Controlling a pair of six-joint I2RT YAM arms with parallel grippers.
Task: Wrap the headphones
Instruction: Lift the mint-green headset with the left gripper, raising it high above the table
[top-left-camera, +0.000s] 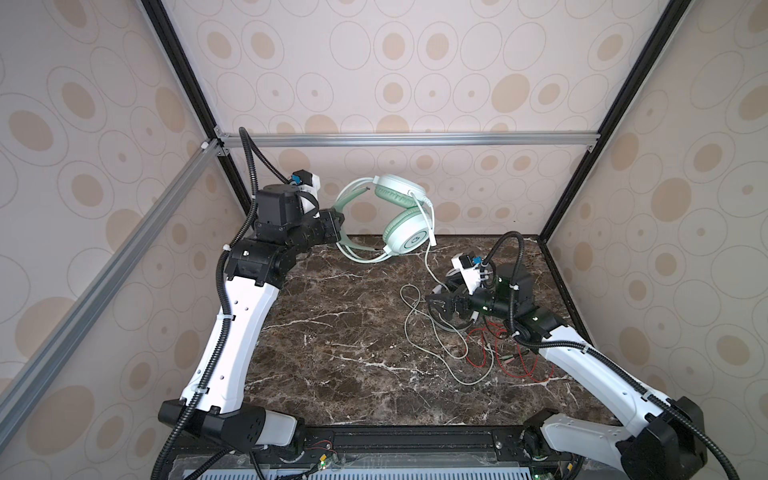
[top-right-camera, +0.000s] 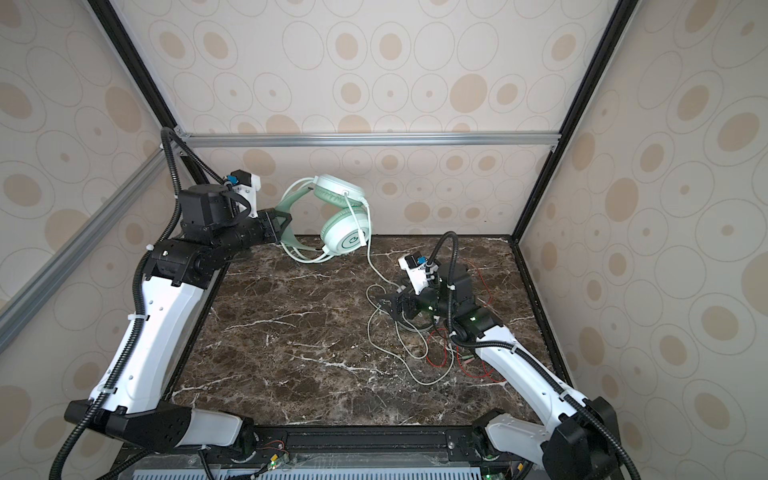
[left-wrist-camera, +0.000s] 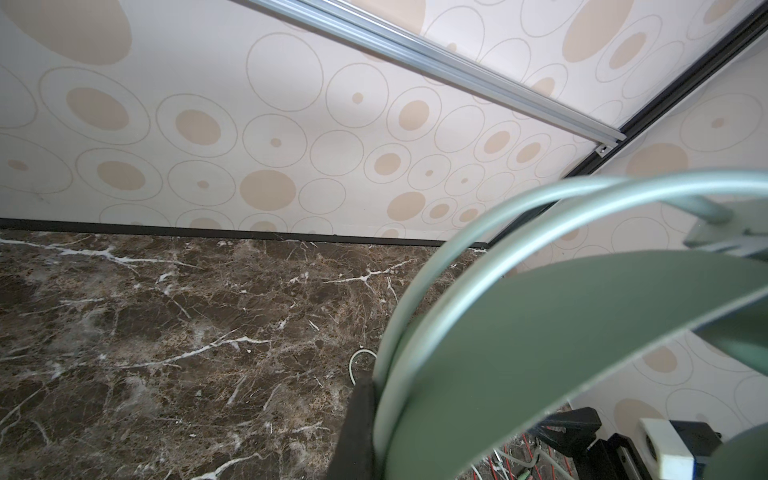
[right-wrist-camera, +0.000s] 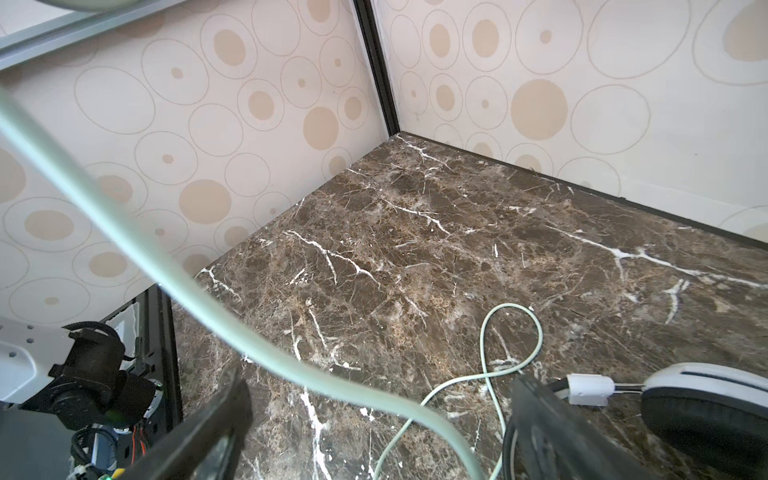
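1. At the tip of my left end effector (top-left-camera: 340, 227) hang the mint-green headphones (top-left-camera: 401, 220): smooth, glossy round cups with padded, ridged cushions. Two thin arched tubes run over a flat, matte green headband (left-wrist-camera: 540, 332).
2. Below the cups, the pale green-white cable (top-left-camera: 432, 345) drops away, round and rubbery. It lies in loose loops on the tabletop (top-left-camera: 332, 332), a dark brown marbled surface with white veins.
3. My left end effector is clenched on the headband, with the cups carried clear of the tabletop, out beyond my fingers.
4. My left arm rises from the front edge, bends sharply at the elbow and points its wrist level across the back of the cell.
5. My right end effector (top-left-camera: 434, 305) is spread wide and grasps nothing. In the wrist view the pale cable crosses the gap between my fingers (right-wrist-camera: 208, 428); I cannot tell whether it touches them.
6. Just beside one right finger lie the white-and-black headphones (right-wrist-camera: 706, 399), flat on the tabletop, with a white shell over a black cushion.
7. Behind my right end effector, under the wrist, a thin red cable (top-left-camera: 478, 353) sprawls in wiry tangles over the pale loops.
8. My right arm reaches low from the front corner, its wrist turned toward the middle and my fingers near the marble.
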